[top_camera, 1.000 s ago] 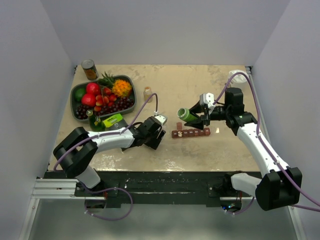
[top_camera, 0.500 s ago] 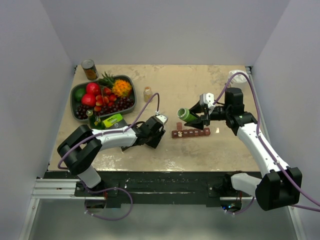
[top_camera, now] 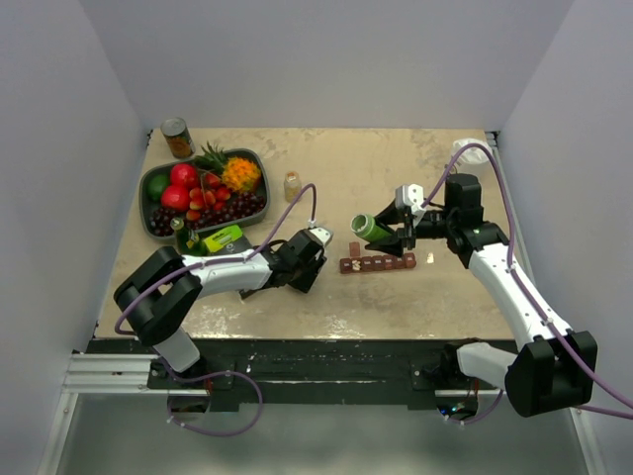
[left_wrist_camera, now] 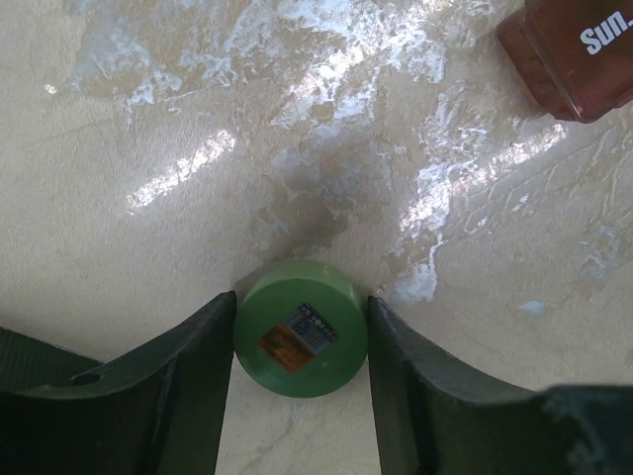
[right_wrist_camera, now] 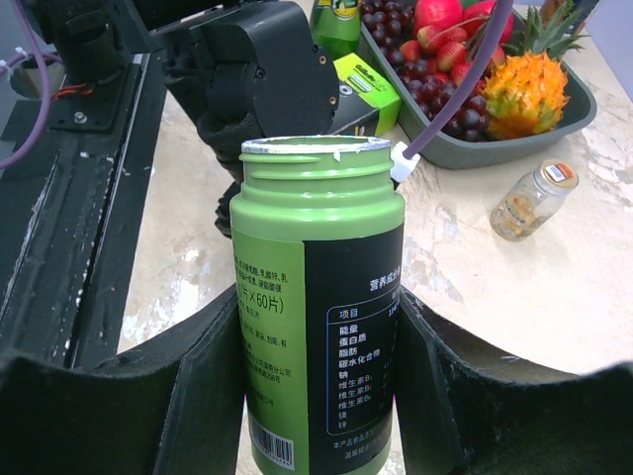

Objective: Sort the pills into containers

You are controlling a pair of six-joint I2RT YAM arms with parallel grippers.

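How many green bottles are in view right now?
2. One open green plastic pill bottle is in the right tool. A second green bottle is at the dark oval fruit tray's near edge, beside the yellow-green box. Others may be hidden.

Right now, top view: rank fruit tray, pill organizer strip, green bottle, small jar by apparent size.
1. fruit tray
2. pill organizer strip
3. green bottle, small jar: unranked, right gripper covers part of the bottle

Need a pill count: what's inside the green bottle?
The bottle is uncapped, silvery scraps on its rim. Its opaque wall hides the inside; from above the mouth is too small to tell.
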